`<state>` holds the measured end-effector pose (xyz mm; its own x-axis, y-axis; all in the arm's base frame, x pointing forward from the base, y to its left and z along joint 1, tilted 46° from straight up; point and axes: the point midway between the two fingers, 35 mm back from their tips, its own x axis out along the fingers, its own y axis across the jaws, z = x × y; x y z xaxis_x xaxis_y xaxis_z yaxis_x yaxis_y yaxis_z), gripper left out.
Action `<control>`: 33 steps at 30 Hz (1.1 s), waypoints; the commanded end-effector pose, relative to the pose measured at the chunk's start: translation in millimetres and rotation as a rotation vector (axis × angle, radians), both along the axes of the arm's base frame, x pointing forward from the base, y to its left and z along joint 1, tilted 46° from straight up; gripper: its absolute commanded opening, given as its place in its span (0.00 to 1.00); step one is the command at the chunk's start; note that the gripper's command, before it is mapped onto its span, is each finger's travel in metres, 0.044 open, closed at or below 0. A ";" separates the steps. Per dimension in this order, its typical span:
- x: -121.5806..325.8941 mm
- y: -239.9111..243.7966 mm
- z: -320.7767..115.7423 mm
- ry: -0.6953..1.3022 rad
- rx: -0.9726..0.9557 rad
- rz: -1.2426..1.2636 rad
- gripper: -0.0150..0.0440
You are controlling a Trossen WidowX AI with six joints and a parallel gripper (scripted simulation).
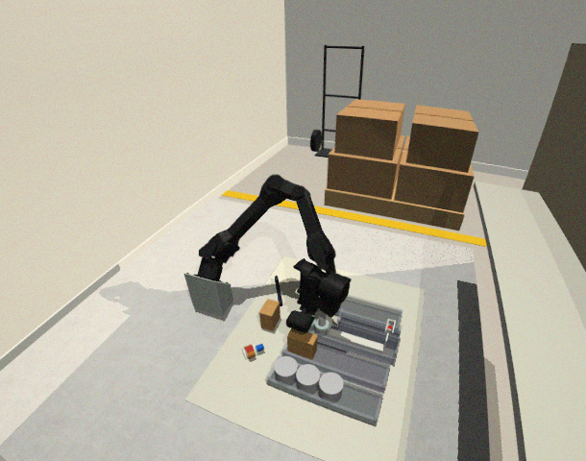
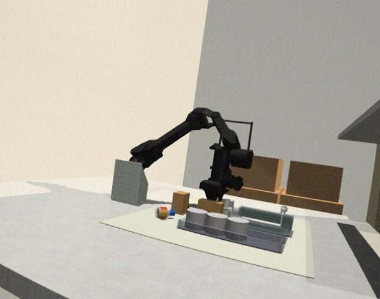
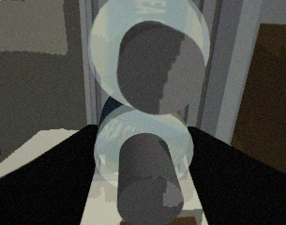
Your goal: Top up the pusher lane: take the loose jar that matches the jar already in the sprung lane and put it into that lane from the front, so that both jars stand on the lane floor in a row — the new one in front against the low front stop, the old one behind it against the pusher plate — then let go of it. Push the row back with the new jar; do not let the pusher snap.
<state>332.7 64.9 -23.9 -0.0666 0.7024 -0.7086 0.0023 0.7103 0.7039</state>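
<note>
My gripper (image 3: 142, 134) (image 2: 215, 198) points down at the front end of the lanes, shut on a jar. The held jar (image 3: 105, 146) is pale and clear with a grey cap, centred between the fingers in the wrist view. A matching jar (image 3: 161, 66) stands just beyond it in the sprung lane (image 3: 91, 89). A pale jar (image 1: 321, 326) (image 2: 227, 211) shows beside the gripper in the top and exterior views; which of the two it is, I cannot tell. The held jar's base, the front stop and the pusher plate are hidden, and contact between the jars is unclear.
A brown box (image 1: 302, 344) (image 2: 210, 206) (image 3: 266, 89) stands close beside the gripper in the adjoining lane. Three grey cylinders (image 1: 307, 377) (image 2: 215, 223) fill part of the nearest lane. Another brown box (image 1: 270, 315) (image 2: 180, 202) and a tipped red-and-white jar (image 1: 248, 351) (image 2: 161, 212) are on the mat (image 1: 233, 392).
</note>
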 end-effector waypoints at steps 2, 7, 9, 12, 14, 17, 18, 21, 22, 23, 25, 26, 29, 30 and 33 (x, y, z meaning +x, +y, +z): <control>2.4 2.0 1.0 -0.017 0.010 0.000 0.25; 1.5 2.0 1.0 -0.017 0.010 0.000 0.25; 1.2 2.0 1.0 -0.017 0.010 0.000 0.25; 0.7 2.0 1.0 -0.017 0.010 0.000 0.25; 0.4 1.9 1.0 -0.017 0.010 0.000 0.25; -0.1 1.9 1.0 -0.017 0.010 0.000 0.25; -0.3 1.9 1.1 -0.017 0.010 0.000 0.25; -0.8 1.9 1.1 -0.016 0.010 0.000 0.25; -1.0 1.9 1.1 -0.016 0.010 0.000 0.25; -1.1 1.9 1.1 -0.016 0.010 0.000 0.25; -1.5 1.9 1.1 -0.016 0.010 0.000 0.25; -1.6 1.9 1.1 -0.016 0.010 0.000 0.25; -2.1 1.8 1.1 -0.016 0.010 0.000 0.25; -2.3 1.8 1.1 -0.016 0.010 0.000 0.25; -2.8 1.8 1.1 -0.016 0.010 0.000 0.25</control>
<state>328.7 65.1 -23.7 -0.0622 0.7024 -0.7090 -0.0002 0.7104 0.7038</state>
